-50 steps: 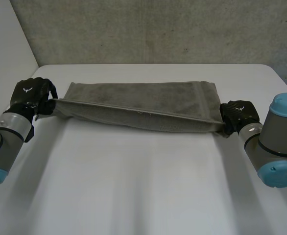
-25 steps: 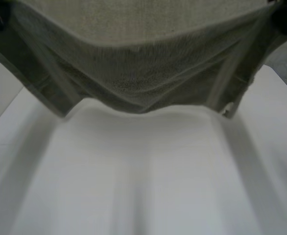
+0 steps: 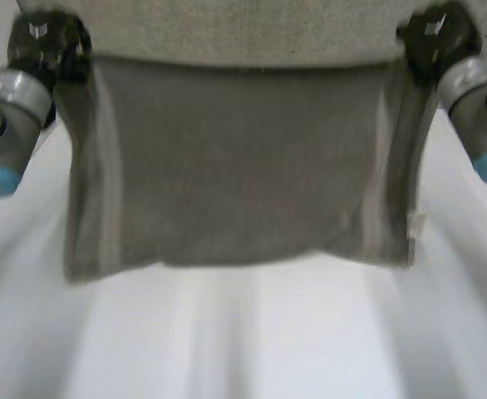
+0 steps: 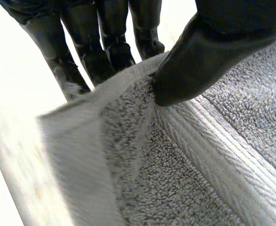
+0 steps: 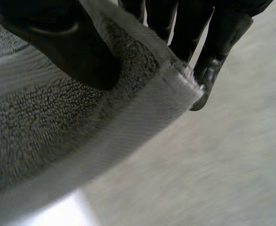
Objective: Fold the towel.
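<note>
A grey towel (image 3: 235, 166) hangs in the air above the white table (image 3: 252, 332), stretched flat between my two hands. My left hand (image 3: 44, 46) pinches its upper left corner, and in the left wrist view the thumb (image 4: 199, 61) presses the towel's (image 4: 185, 160) edge against the fingers (image 4: 100, 52). My right hand (image 3: 435, 37) pinches the upper right corner. In the right wrist view its thumb (image 5: 67, 42) clamps the towel's (image 5: 58, 127) hem against the fingers (image 5: 213, 61). The lower edge hangs free over the table.
A grey textured wall (image 3: 243, 29) stands behind the table. The table's bare surface stretches out below the hanging towel towards me.
The towel already hung in the air between my hands a second ago. Both hands have lifted it by its corners, and it now hangs open as a flat sheet.
</note>
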Controlling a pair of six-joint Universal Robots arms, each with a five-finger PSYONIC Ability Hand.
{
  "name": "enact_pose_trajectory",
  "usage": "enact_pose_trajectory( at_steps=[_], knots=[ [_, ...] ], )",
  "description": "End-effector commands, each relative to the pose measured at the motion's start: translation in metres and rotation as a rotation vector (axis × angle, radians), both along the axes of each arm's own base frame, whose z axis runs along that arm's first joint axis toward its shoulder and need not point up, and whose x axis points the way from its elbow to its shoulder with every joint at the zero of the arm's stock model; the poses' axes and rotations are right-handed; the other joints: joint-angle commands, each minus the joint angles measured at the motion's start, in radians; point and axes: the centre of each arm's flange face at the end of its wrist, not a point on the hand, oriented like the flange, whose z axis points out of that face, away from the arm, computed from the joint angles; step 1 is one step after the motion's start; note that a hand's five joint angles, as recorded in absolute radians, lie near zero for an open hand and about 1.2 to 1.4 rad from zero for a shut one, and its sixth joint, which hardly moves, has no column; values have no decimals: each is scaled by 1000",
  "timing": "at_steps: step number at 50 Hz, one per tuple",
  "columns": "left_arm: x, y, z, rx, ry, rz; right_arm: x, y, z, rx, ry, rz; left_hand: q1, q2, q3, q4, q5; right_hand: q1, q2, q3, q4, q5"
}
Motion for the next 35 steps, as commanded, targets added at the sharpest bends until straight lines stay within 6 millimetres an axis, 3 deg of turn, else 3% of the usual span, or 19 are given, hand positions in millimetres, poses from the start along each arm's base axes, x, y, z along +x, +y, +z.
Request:
enact_pose_trajectory(
  at_steps=[1,3,6,8,9,11,12,13,14,15,17,18,19,20,22,28,31,35],
  knots=[
    [-13,13,102,-285,131,25,-4,11,93,-333,-264,64,80,50,50,38,60,61,59,74,66,58],
    [-17,19,111,-300,160,0,-6,13,99,-348,-300,86,80,50,50,38,60,61,59,74,66,58],
    [-22,23,104,-268,184,-31,-4,12,85,-292,-309,127,80,50,50,38,60,61,59,74,66,58],
    [-23,20,70,-167,166,-28,-1,10,51,-178,-272,150,80,50,50,38,60,61,59,74,66,58],
    [-23,20,70,-166,166,-28,-1,10,51,-177,-272,150,80,50,50,38,60,61,59,74,66,58],
    [-20,17,26,-49,138,-18,1,10,1,-2,-230,164,80,50,50,38,60,61,59,74,66,58],
    [-20,17,26,-49,138,-18,1,10,1,-2,-230,164,80,50,50,38,60,61,59,74,66,58],
    [-17,17,4,3,126,-8,2,13,-25,83,-213,169,80,50,50,38,60,61,59,74,66,58],
    [-17,17,4,3,126,-8,1,16,-50,159,-196,170,80,50,50,38,60,61,59,74,66,58],
    [-14,19,-18,50,114,-4,1,16,-50,160,-196,170,80,50,50,38,60,61,59,74,66,58],
    [-10,26,-57,122,88,-12,-11,23,-90,284,-177,151,80,50,50,38,60,61,59,74,66,58],
    [-10,26,-57,122,88,-12,-11,23,-91,285,-177,151,80,50,50,38,60,61,59,74,66,58],
    [-8,30,-72,146,75,-21,-17,26,-106,333,-173,144,80,50,50,38,60,61,59,74,66,58],
    [-8,31,-72,146,75,-21,-21,31,-119,373,-168,145,80,50,50,38,60,61,59,74,66,58],
    [-4,44,-99,202,44,-43,-24,36,-130,413,-159,148,80,50,50,38,60,61,59,74,66,58],
    [4,66,-116,240,-10,-59,-42,59,-159,543,-113,121,80,50,50,38,60,61,59,74,66,58],
    [16,79,-119,253,-51,-51,-48,66,-157,551,-93,112,80,50,50,38,60,61,59,74,66,58],
    [29,104,-107,238,-95,-66,-70,85,-137,541,-26,76,80,50,50,38,60,61,59,74,66,58]
  ],
)
